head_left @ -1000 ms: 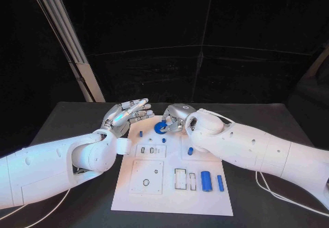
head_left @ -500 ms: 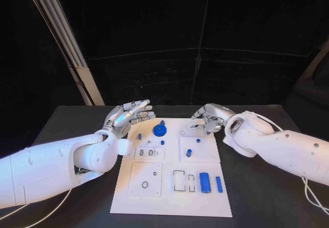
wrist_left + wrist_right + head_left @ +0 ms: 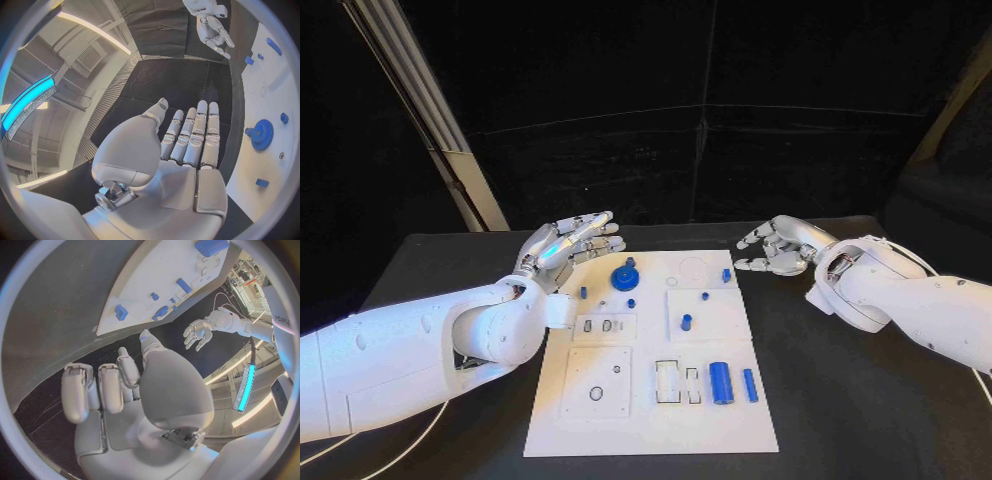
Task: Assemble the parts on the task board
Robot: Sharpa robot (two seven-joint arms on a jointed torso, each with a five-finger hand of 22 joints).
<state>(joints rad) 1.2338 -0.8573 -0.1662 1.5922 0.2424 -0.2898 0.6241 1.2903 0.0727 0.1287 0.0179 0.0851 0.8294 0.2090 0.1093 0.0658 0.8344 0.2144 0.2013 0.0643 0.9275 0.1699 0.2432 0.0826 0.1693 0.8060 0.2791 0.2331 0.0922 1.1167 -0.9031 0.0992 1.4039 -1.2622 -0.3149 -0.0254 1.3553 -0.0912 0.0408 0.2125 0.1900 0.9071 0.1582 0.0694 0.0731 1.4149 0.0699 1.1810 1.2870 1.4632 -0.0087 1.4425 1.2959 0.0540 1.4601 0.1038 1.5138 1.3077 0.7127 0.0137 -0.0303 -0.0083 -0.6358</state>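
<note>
While both hands [image 3: 574, 243] [image 3: 776, 246] hover empty | blue gear [image 3: 626, 274] on task board [image 3: 646, 420]

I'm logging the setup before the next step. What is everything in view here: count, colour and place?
task board: one, white, middle of the table.
gear: one, blue, far part of the board.
cylinders: two, blue, side by side near the board's near right corner.
small parts: several, blue, scattered over the board's far half.
table: one, black, under the board.
left hand: silver, fingers apart, holding nothing, beside the board's far left corner.
right hand: silver, fingers apart, holding nothing, off the board's far right corner.
</note>
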